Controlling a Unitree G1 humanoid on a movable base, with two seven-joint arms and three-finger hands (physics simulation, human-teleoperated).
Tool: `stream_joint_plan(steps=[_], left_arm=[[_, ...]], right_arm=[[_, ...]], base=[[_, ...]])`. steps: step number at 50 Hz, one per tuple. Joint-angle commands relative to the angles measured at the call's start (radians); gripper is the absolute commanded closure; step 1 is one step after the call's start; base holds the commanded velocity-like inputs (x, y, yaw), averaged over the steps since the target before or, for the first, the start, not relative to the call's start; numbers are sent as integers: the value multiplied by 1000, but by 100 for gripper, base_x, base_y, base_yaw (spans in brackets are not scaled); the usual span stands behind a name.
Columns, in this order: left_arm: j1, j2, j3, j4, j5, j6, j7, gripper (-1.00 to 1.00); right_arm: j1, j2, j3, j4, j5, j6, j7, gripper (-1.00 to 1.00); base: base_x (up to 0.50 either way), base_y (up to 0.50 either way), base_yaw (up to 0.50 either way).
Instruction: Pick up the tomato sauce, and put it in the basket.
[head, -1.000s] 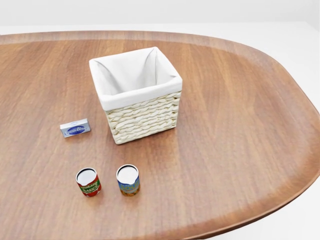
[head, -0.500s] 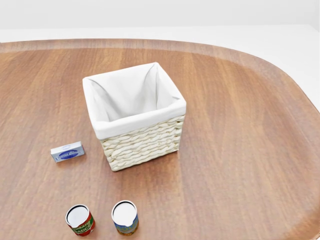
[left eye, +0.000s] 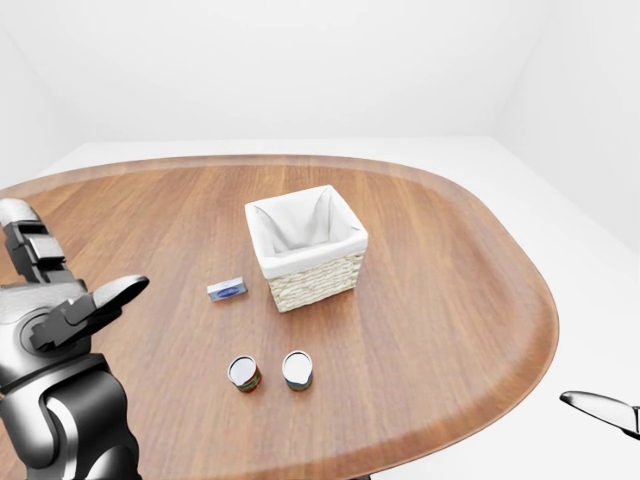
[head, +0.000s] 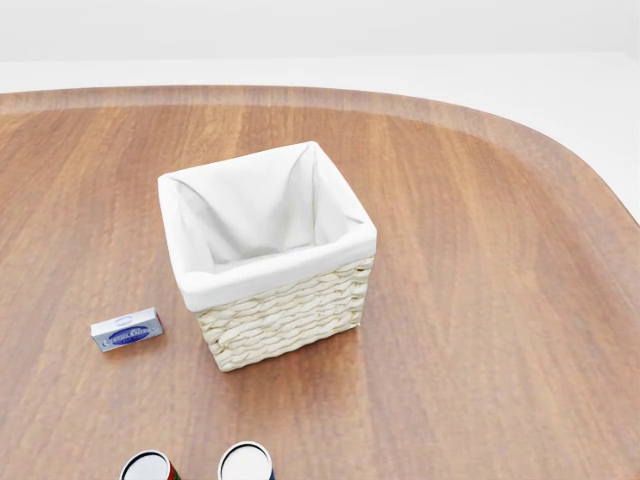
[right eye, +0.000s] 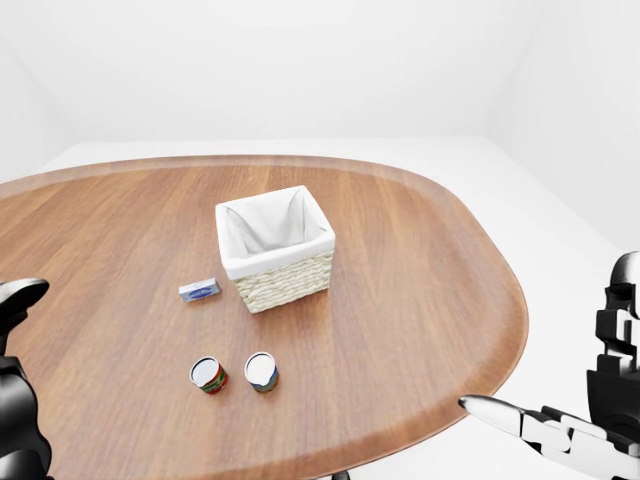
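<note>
The tomato sauce, a small red-labelled can (left eye: 244, 374), stands upright on the wooden table, below and left of the basket; only its top shows at the bottom edge of the head view (head: 148, 468). The wicker basket (left eye: 310, 283) with a white cloth lining sits mid-table and looks empty. My left hand (left eye: 85, 290) is raised at the left edge of the left-eye view, fingers open, well left of the can. My right hand (right eye: 560, 400) is open at the lower right of the right-eye view, off the table's edge. Neither hand holds anything.
A blue-labelled can (left eye: 297, 369) stands just right of the tomato sauce. A small blue box (left eye: 227, 290) lies flat left of the basket. The oval table (left eye: 460, 260) ends close below the cans and curves away at the right.
The whole head view has shifted: the camera moved in, so the basket looks larger and lower, and the two cans have slid to the bottom edge. Nothing on the table moved.
</note>
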Motion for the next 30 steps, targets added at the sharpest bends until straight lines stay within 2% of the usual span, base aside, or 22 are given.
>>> stream_joint_plan(steps=[1, 3, 8, 10, 11, 14, 15, 18, 19, 20, 21, 22, 23, 25, 27, 30], left_arm=[[26, -21, -54, -110, 101, 0, -122, -100], [30, -27, -73, -131, 132, 0, -160, -100], [72, -53, -191, -119, 326, 0, -288, -100], [70, -69, -214, -109, 394, 0, -310, -100], [87, -55, -268, -89, 468, 0, -353, -100], [123, -82, -323, -71, 571, 0, -408, -100], [146, -69, -376, -35, 674, 0, -431, -100], [184, -66, -443, 70, 845, 0, -468, -100], [196, -64, -466, 123, 927, -50, -454, -100], [200, -67, -474, 160, 973, -84, -446, -100], [197, -56, -494, 261, 1084, -165, -400, -100], [197, -64, -489, 270, 1095, -175, -403, -100], [180, -54, -492, 370, 1185, -175, -350, -100], [162, -62, -474, 430, 1234, -175, -305, -100], [141, -65, -459, 481, 1266, -175, -295, -100], [148, -71, -459, 485, 1273, -175, -326, -100]], right_arm=[[-1, 4, -11, 0, 8, -2, 2, -100], [1, -3, -5, 0, 5, -5, -4, -100], [5, -10, -5, 0, 9, -10, -9, -100], [3, -11, -4, 0, 6, -7, -11, -100], [0, -14, -2, 0, 5, -5, -13, -100], [1, -13, -2, 0, 4, -5, -12, -100], [3, -15, -4, 0, 9, -7, -14, -100], [3, -10, 2, 0, 1, -8, -11, -100], [0, -2, 4, 0, -5, -5, -4, -100], [-1, -2, 2, 0, -3, -3, -5, -100], [1, -5, 0, 0, 0, -3, -7, -100], [1, -6, 0, 0, 0, -4, -8, -100], [3, 2, -2, 0, 1, -6, -1, -100], [-2, 7, -4, 0, 0, -1, 4, -100], [-6, 11, 1, 0, -7, 3, 7, -100], [-5, 11, 1, 0, -8, 2, 7, -100]], base=[[0, 0, 0], [0, 0, 0], [0, 0, 0], [0, 0, 0], [0, 0, 0], [0, 0, 0], [0, 0, 0], [0, 0, 0], [0, 0, 0], [0, 0, 0], [0, 0, 0], [0, 0, 0], [0, 0, 0], [0, 0, 0], [0, 0, 0], [0, 0, 0]])
